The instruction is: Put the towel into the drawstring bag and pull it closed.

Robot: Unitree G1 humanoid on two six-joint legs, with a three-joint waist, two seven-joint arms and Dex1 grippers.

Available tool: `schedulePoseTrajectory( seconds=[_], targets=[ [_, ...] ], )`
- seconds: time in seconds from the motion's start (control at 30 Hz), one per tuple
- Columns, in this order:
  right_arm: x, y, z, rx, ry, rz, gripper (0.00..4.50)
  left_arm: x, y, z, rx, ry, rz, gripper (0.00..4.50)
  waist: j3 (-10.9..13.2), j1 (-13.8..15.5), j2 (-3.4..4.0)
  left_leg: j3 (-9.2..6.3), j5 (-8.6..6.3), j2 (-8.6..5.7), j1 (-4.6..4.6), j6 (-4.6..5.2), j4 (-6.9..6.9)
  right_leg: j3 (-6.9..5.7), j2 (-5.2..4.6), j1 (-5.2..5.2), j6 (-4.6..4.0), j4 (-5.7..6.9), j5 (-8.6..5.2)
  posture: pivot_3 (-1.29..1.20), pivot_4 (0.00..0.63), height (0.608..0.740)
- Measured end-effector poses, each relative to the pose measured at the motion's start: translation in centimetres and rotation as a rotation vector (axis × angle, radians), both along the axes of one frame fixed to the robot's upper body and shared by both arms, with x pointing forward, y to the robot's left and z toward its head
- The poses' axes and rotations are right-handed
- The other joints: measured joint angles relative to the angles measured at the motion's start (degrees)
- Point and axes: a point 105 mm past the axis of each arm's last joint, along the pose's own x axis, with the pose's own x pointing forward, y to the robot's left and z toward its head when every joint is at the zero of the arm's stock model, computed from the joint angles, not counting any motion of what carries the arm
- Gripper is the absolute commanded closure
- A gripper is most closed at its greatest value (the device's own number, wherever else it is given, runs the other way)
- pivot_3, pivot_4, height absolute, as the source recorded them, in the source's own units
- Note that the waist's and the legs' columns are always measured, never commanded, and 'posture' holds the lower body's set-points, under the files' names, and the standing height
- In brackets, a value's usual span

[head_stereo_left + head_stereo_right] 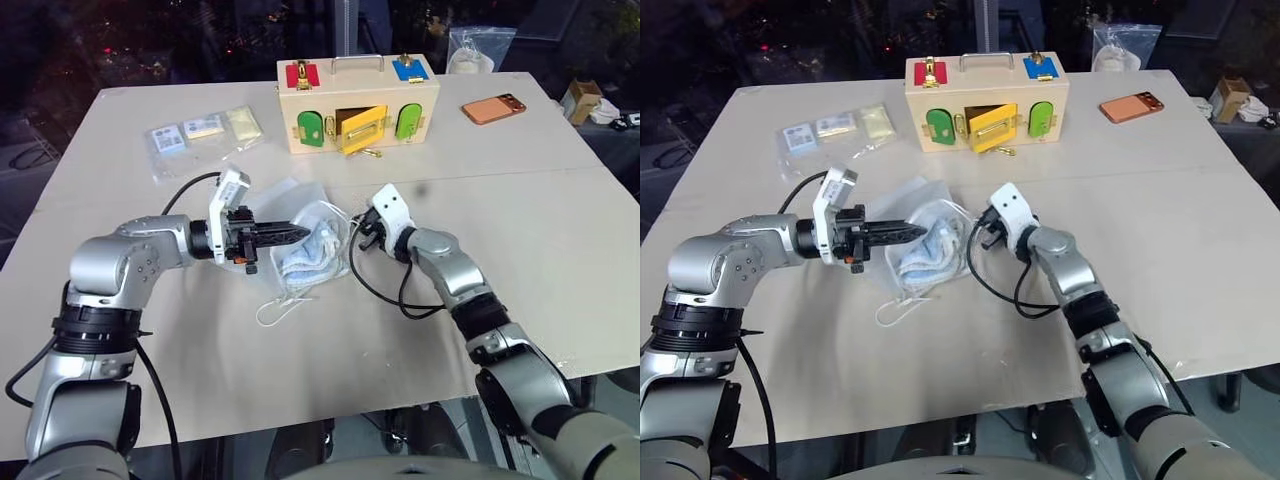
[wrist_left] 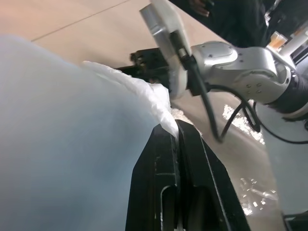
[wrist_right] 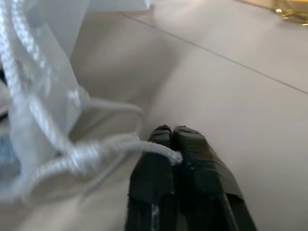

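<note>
While left hand [image 1: 300, 234] pinches drawstring bag [image 1: 312, 245] rim, right hand [image 3: 172, 139] pinches cord [image 3: 57, 163]; towel [image 1: 308, 262] inside.

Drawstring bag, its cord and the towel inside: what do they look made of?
Translucent white drawstring bag: thin frosted plastic; the towel shows through. Long white cord: twisted rope, probably cotton or synthetic. Light-blue fluffy towel: looks like soft terry cloth.
</note>
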Motion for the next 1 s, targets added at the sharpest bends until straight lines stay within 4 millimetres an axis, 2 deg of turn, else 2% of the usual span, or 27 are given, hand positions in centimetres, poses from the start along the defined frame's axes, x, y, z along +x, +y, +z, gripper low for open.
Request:
schedulePoseTrajectory(
  seconds=[0.1, 0.17, 0.2, 0.3, 0.43, 0.5, 0.7, 0.8, 0.93, 1.0],
  targets=[
    [-0.7, -2.2, 0.6, -0.004, -0.019, -0.045, 4.42, 0.9, 0.1, 0.2, -0.009, -0.047, 0.017, 4.5, 0.0, 0.5, 0.0, -0.05, 0.0, 0.01, 0.0, 0.0, 0.01, -0.06, 0.02, 0.0, 0.0, 0.05, 0.0, 0.0, 0.15, 0.74],
    [-1.2, -2.8, 1.0, 0.011, -0.02, -0.067, 4.42, 0.9, -0.1, 0.6, -0.018, -0.074, -0.01, 4.5, -0.01, 0.39, -0.01, -0.02, 0.0, 0.02, 0.02, 0.0, 0.02, -0.02, 0.04, 0.0, 0.0, 0.07, 0.0, 0.0, 0.15, 0.74],
    [-1.5, -3.0, 1.2, 0.018, -0.019, -0.075, 4.48, 0.7, -0.2, 0.6, -0.018, -0.082, -0.027, 4.23, -0.01, 0.21, -0.01, 0.01, 0.0, 0.02, 0.06, 0.0, 0.02, 0.03, 0.07, 0.0, 0.0, 0.09, 0.0, 0.0, 0.15, 0.74],
    [-2.2, -3.3, 1.9, 0.038, -0.012, -0.085, 4.5, 0.0, 0.1, 0.6, 0.0, -0.086, -0.059, 3.16, -0.01, -0.16, -0.01, 0.01, 0.0, 0.09, 0.08, 0.0, 0.01, 0.05, 0.15, -0.02, 0.0, 0.11, 0.0, 0.0, 0.15, 0.74],
    [-2.7, -3.4, 2.4, 0.051, -0.008, -0.088, 4.5, 0.0, 1.2, 0.5, 0.001, -0.126, 0.017, 1.21, -0.01, 0.06, -0.01, -0.04, 0.0, 0.1, 0.08, 0.0, 0.03, 0.0, 0.13, -0.01, -0.01, 0.12, 0.0, 0.0, 0.15, 0.74],
    [-2.8, -3.2, 2.4, 0.057, -0.006, -0.081, 4.5, 0.3, 1.4, 0.6, -0.005, -0.134, 0.047, 0.4, -0.01, 0.28, -0.02, -0.02, 0.0, 0.08, 0.07, 0.01, 0.06, 0.02, 0.13, 0.0, 0.0, 0.11, 0.0, 0.0, 0.15, 0.74],
    [-3.2, -2.5, 2.4, 0.095, 0.025, -0.014, 4.5, -0.7, 2.3, 0.6, -0.044, -0.118, 0.089, 0.4, -0.02, 0.35, -0.03, 0.0, -0.01, 0.06, 0.06, 0.02, 0.08, 0.06, 0.11, 0.01, 0.0, 0.09, 0.0, 0.0, 0.15, 0.74],
    [-3.4, -2.6, 2.2, 0.098, 0.06, 0.014, 3.67, -1.8, 2.7, 0.6, -0.047, -0.105, 0.086, 0.36, -0.02, 0.26, -0.03, -0.02, -0.01, 0.1, 0.07, 0.01, 0.06, 0.04, 0.11, 0.0, -0.01, 0.09, 0.0, 0.0, 0.15, 0.74],
    [-3.7, -2.1, 2.1, 0.127, 0.119, 0.03, 1.94, -3.9, 3.9, -1.0, -0.032, -0.061, 0.119, 0.36, -0.03, 0.09, -0.02, -0.04, -0.01, 0.12, 0.11, 0.0, 0.01, 0.09, 0.11, -0.01, -0.01, 0.1, -0.01, 0.0, 0.15, 0.74],
    [-3.8, -1.7, 2.0, 0.145, 0.136, 0.033, 1.94, -4.2, 4.1, -1.5, -0.027, -0.047, 0.137, 0.36, -0.03, 0.27, -0.02, -0.07, -0.01, 0.12, 0.1, 0.01, 0.01, 0.02, 0.11, -0.01, -0.02, 0.11, -0.01, 0.0, 0.15, 0.74]
  ],
)
